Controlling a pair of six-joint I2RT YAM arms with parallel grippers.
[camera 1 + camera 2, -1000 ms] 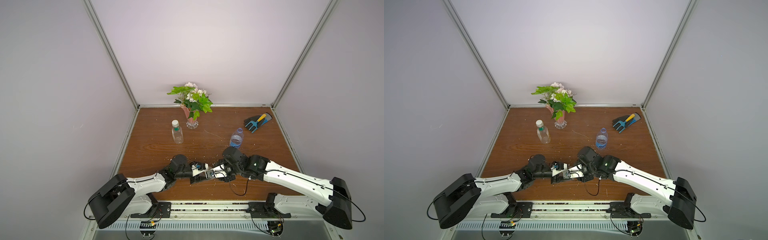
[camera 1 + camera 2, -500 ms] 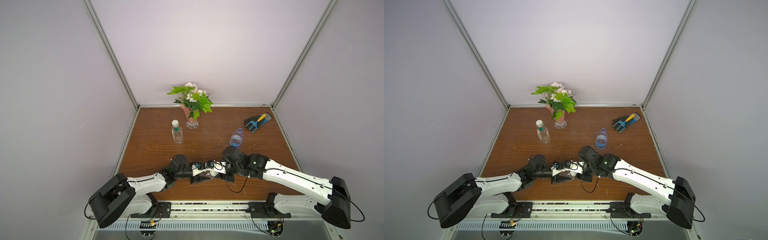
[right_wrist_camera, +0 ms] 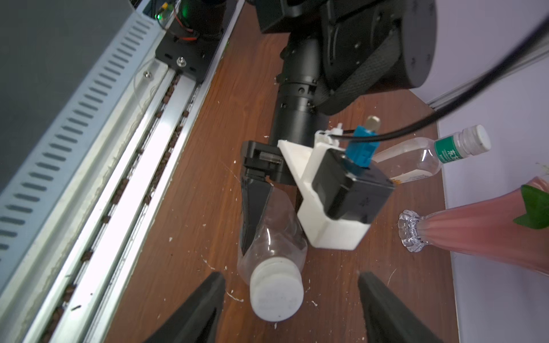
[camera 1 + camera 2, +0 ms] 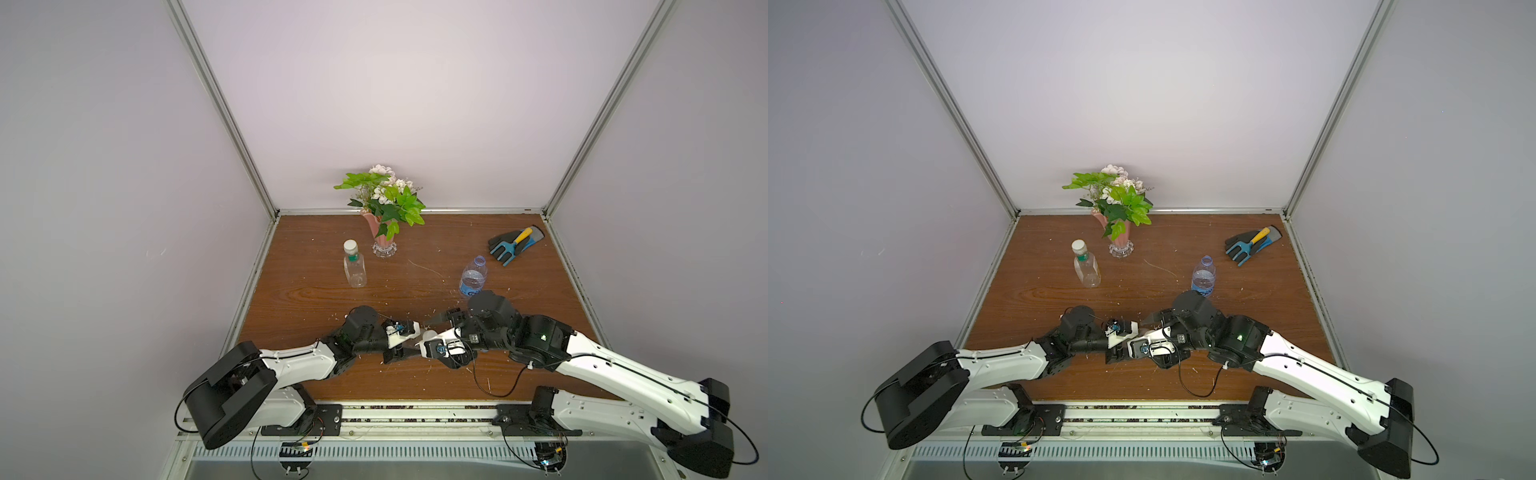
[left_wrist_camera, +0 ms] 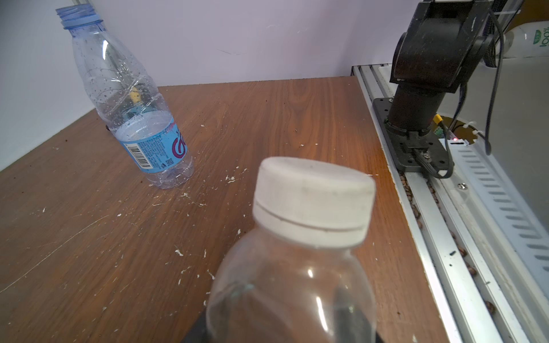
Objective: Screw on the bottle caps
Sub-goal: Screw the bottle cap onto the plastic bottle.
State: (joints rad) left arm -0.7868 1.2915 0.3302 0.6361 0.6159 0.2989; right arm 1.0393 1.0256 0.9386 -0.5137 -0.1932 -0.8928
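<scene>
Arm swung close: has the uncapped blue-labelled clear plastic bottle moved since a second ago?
No. The blue-labelled clear plastic bottle stands at the same spot relative to the pink flower vase.

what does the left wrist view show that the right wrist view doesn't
Only the left wrist: the uncapped blue-label bottle standing on the table, and the right arm's base.
Only the right wrist: the left gripper shut on the held bottle, the open right gripper either side of its cap without touching, the capped green-label bottle and the vase.
Both: the held bottle with its white cap, the table and the rail.
</scene>
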